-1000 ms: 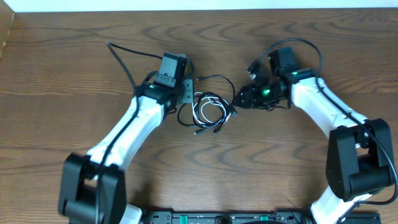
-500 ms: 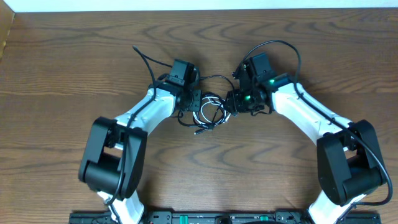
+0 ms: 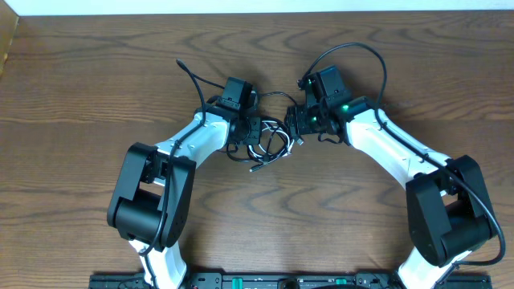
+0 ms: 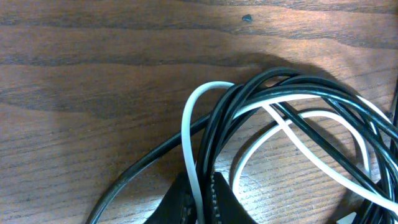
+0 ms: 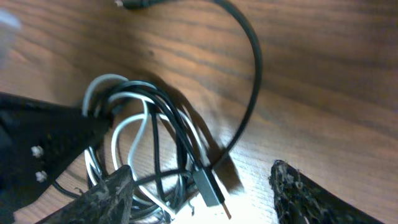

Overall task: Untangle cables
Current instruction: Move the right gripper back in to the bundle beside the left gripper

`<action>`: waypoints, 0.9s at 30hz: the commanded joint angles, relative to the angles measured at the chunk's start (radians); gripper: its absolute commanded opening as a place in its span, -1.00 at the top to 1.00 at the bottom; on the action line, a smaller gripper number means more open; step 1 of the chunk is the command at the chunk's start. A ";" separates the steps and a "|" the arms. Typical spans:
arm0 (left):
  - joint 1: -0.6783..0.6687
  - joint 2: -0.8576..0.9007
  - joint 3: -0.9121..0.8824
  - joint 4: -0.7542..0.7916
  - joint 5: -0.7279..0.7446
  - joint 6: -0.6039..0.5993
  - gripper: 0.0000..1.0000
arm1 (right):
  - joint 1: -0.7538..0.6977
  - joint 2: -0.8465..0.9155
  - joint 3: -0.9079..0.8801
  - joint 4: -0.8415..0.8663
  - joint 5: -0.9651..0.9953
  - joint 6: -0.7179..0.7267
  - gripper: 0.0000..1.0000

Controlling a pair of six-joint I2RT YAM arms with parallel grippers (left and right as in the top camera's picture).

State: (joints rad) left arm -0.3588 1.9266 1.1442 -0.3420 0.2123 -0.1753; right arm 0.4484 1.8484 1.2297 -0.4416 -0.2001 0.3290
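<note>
Where the two arms met, a little toward the far edge from the middle of the counter (image 3: 80, 80), the cables lay in one small tangled heap between the tools. The counter was dark brown wood with a strong wavy grain, and a small dark speck (image 4: 247, 17) marked it just beyond the heap. A pale strip (image 3: 241, 6) ran behind the far edge, a lighter wooden piece (image 3: 6, 40) showed at the far left corner, and a black rail (image 3: 281, 281) lay along the near edge.

The black cable (image 4: 292, 84) was coiled in several loops, with the white cable (image 4: 186, 124) threaded through and over them. One black strand left the coil and curved away toward the far edge. A rectangular black plug (image 5: 208, 186) lay on the right side of the heap, and another end pointed toward the near edge.

The left tool (image 4: 196, 186) was clenched at the left side of the heap, its fingertips pinching the white cable where that cable crossed the black loops. The right tool (image 5: 200, 177) was released, its fingers (image 5: 115, 196) spread wide on either side of the black plug and touching nothing. Each arm's own thicker black wire (image 3: 357, 50) arched above the counter behind its wrist.
</note>
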 commanded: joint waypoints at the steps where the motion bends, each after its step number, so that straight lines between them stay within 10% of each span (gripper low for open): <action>1: 0.004 0.022 0.010 -0.008 0.005 0.010 0.85 | 0.011 0.016 0.012 -0.079 0.013 -0.019 -0.35; 9: 0.004 0.022 0.010 -0.007 0.006 0.010 0.85 | 0.008 0.016 0.012 -0.189 -0.290 -0.028 0.95; 27: 0.011 0.006 0.010 -0.027 -0.023 0.011 0.85 | -0.049 0.176 0.010 0.480 -0.568 0.200 0.98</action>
State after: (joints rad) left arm -0.3565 1.9266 1.1446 -0.3508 0.2150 -0.1749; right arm 0.4595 2.0396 1.2278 -0.0154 -0.6468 0.5018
